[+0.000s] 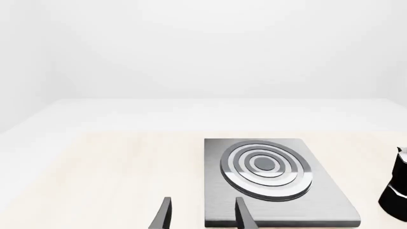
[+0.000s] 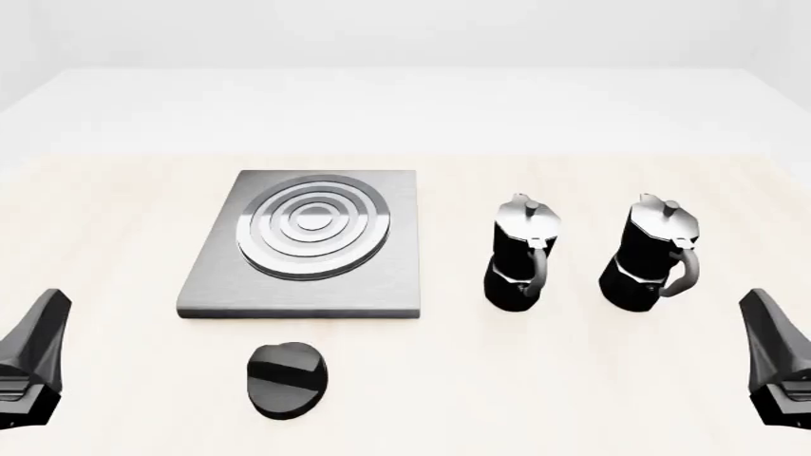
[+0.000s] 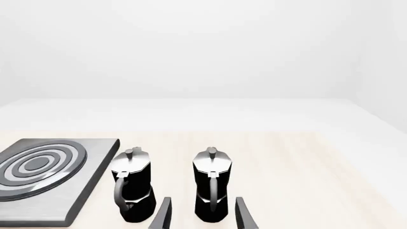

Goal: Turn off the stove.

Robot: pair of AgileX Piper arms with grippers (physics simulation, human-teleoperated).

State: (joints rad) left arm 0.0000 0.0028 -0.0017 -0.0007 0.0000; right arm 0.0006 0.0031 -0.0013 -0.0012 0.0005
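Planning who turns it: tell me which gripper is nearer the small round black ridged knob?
Left. The left gripper sits just left of the knob; the right gripper is far right, beyond both pots.

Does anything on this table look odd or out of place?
Only one thing: the black knob lies loose on the table, apart from the stove. Both moka pots stand upright; nothing is spilled.

Stove (image 2: 304,247): lies flat on the bench (image 2: 114,199), left of centre.
Knob (image 2: 287,378): just in front of the stove, nearer the front edge, apart from it.
Moka pots: two upright, side by side, right of the stove; one (image 2: 522,255) nearer it, the other (image 2: 651,255) towards the right edge.
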